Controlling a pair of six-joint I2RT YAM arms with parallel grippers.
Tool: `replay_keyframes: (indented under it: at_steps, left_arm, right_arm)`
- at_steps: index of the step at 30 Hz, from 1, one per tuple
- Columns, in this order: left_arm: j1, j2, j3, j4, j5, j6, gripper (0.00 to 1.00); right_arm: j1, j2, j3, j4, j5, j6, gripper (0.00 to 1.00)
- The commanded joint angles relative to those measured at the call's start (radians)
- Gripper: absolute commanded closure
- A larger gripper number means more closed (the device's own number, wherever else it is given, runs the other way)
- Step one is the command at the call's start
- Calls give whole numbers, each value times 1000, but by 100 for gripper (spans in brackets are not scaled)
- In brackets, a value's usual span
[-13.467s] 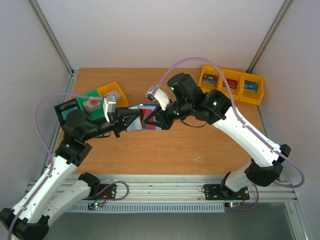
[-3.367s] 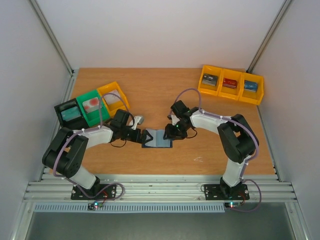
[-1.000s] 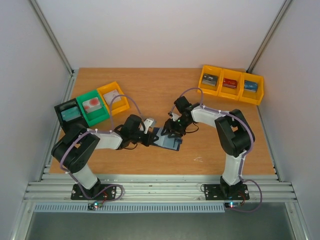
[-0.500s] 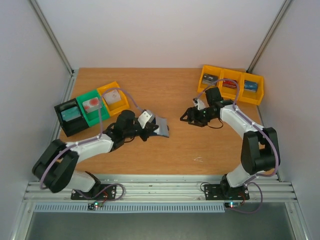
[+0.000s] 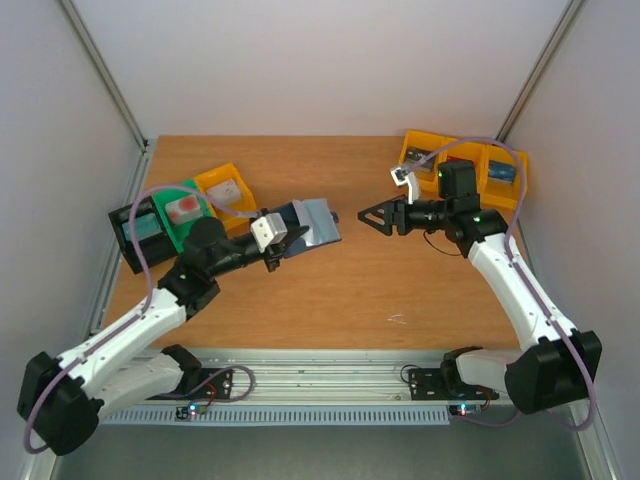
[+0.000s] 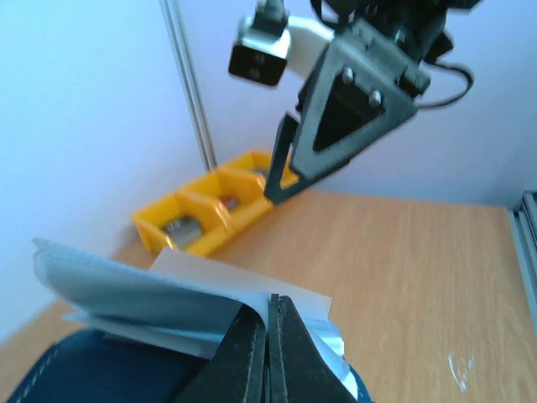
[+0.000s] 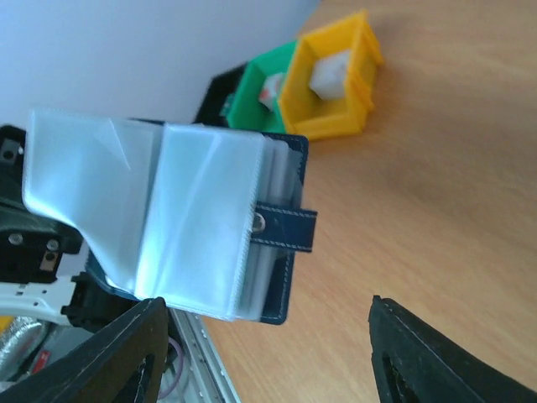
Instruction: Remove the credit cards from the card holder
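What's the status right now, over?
Left claw shut on card holder, held off the table, fanned open. Right claw open, facing it, not touching. Nothing between them.

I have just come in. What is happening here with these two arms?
The left arm holds the card holder up off the table, its jaws shut on it. The holder's clear sleeves are fanned open toward the right arm. The right jaws stand open, hold nothing, and face the holder with a gap between. Whether any cards are in the sleeves I cannot tell.
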Motion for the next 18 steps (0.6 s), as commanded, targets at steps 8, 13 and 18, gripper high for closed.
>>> replay_keyframes:
  at_steps: [8,13,18]
  left_arm:
    - [1,-169,163,-20,198,300,100]
    - [1,-192,197,-59,222,409,100]
    - [1,-194,212,-50,259,501,100]
  right_arm:
    - [98,-92,66,214,-162,47,25]
    - [110,-104,73,249,-185,102,24]
    - [177,-84,85,232,-152,76,23]
